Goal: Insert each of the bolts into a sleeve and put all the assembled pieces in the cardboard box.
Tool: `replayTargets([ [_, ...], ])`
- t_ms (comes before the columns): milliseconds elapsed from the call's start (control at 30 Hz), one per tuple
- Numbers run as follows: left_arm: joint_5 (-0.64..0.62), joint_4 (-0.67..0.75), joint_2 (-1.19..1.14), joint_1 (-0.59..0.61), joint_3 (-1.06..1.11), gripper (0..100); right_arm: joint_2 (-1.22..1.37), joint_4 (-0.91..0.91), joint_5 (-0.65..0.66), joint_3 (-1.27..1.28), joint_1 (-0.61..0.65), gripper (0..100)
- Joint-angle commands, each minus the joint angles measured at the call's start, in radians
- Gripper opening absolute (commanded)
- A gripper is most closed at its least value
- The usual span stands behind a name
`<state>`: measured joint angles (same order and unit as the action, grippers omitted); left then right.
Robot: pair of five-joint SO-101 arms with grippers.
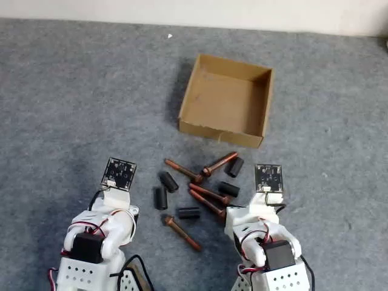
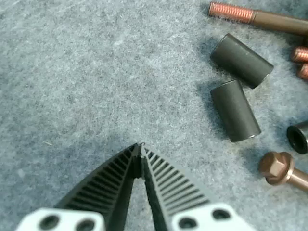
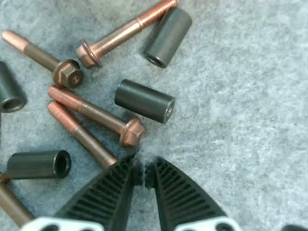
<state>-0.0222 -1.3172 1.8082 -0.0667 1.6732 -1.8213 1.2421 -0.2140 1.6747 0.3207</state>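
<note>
Several copper bolts [image 1: 209,193] and dark sleeves [image 1: 160,197] lie loose on the grey carpet between my two arms. The cardboard box [image 1: 221,134] stands beyond them with nothing inside. My left gripper [image 2: 141,148] is shut over bare carpet, with two sleeves [image 2: 235,110] and a bolt head [image 2: 276,167] off to one side. My right gripper [image 3: 143,167] is shut with nothing in it, just short of a bolt's hex head [image 3: 132,132] and a sleeve [image 3: 144,101]. In the high view the left arm [image 1: 103,233] and right arm [image 1: 267,242] flank the pile.
Grey carpet covers the whole work surface. A pale wall edge [image 1: 242,15] runs along the back. Open carpet lies to the left of the box and on both outer sides of the arms.
</note>
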Motion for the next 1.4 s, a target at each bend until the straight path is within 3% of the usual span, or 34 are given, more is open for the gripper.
replayTargets([
  [0, 0.011, -0.003, 0.005, 0.007, 0.024, 1, -0.013, 0.005, -0.005, 0.145, -0.012, 0.6],
  [400, 0.011, -0.003, 0.005, 0.007, 0.024, 1, -0.015, 0.005, 0.006, 0.110, -0.033, 0.6],
  [467, 0.011, -0.003, 0.005, 0.007, 0.024, 1, -0.015, 0.005, 0.104, 0.004, -0.084, 0.6],
  [600, 0.011, -0.003, 0.005, 0.007, 0.024, 1, -0.015, -0.079, 0.454, -0.185, -0.214, 0.6],
  [700, 0.011, -0.003, 0.005, 0.007, 0.024, 1, -0.005, -0.136, 0.511, -0.222, -0.246, 0.7],
  [967, 0.011, -0.003, 0.005, 0.007, 0.024, 1, 0.087, -0.117, 0.489, -0.320, -0.137, 5.4],
  [1100, 0.011, -0.003, 0.005, 0.007, 0.024, 1, 0.361, -0.117, 0.377, -0.498, -0.097, 5.8],
  [1367, 0.011, -0.003, 0.005, 0.007, 0.024, 1, 0.993, -0.120, 0.089, -0.840, -0.050, 17.7],
])
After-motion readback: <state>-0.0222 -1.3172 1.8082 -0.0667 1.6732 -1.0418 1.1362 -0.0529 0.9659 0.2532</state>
